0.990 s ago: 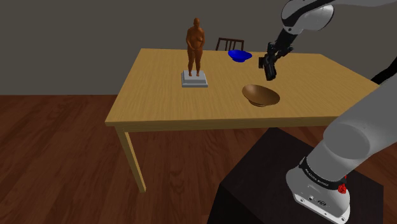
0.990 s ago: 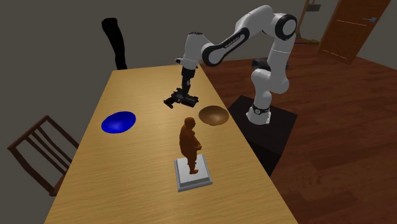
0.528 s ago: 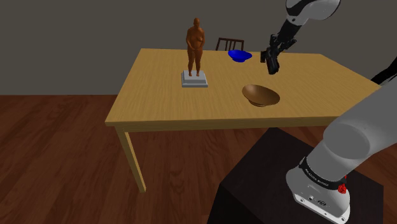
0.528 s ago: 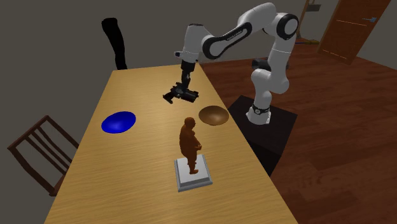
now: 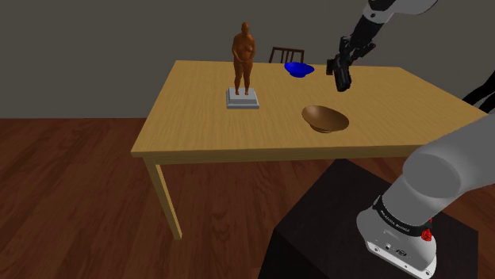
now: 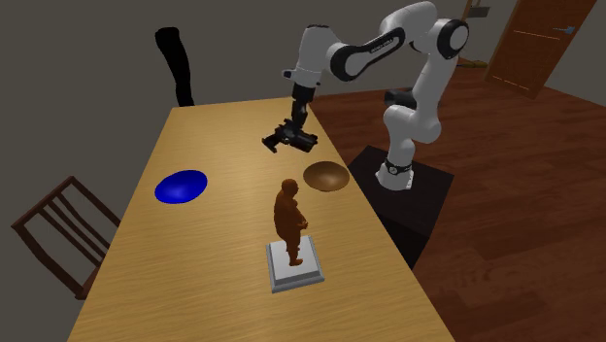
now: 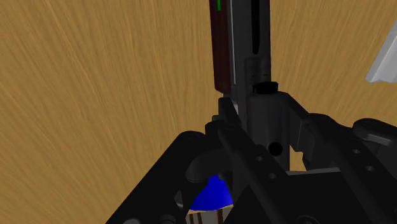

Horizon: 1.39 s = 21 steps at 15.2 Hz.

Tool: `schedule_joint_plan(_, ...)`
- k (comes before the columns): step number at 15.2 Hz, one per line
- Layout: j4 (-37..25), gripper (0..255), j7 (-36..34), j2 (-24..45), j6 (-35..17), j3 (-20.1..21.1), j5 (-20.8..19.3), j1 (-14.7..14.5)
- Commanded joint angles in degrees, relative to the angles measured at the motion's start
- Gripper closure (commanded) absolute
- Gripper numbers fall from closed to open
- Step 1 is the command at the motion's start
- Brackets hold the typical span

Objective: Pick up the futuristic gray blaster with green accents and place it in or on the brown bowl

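Note:
My gripper (image 6: 295, 126) is shut on the dark grey blaster (image 6: 287, 140) and holds it in the air above the table. In the shoulder view the blaster (image 5: 342, 73) hangs from the gripper (image 5: 345, 60), higher than and behind the brown bowl (image 5: 325, 119). The brown bowl (image 6: 326, 177) stands empty near the table edge closest to the stand. In the wrist view the blaster's long grey and dark red body (image 7: 245, 57) has a small green mark and runs out from between the black fingers (image 7: 191, 168) of the gripper (image 7: 267, 153).
A brown figure on a pale grey base (image 6: 290, 233) stands mid-table, and its base (image 7: 385, 57) shows in the wrist view. A blue dish (image 6: 182, 187) lies across the wooden table (image 6: 194, 282) from the brown bowl. A wooden chair (image 6: 58, 228) stands beside the table.
The gripper has carried the blaster upward and a little toward the second exterior view's right, nearer the brown bowl's side. The bowl, dish and figure have not moved.

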<state>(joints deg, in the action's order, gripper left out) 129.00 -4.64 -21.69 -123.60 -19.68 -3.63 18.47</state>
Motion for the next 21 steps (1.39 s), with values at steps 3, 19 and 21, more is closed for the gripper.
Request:
schedule_joint_plan(3,5.57,255,-5.32,-8.15,2.55,4.41,-1.89,0.30)
schedule_joint_plan(19,18.26,255,-12.88,-21.39,3.47,11.43,-2.00,0.21)
schedule_joint_plan(21,19.73,255,-12.89,-21.26,1.88,11.30,-2.13,0.28)
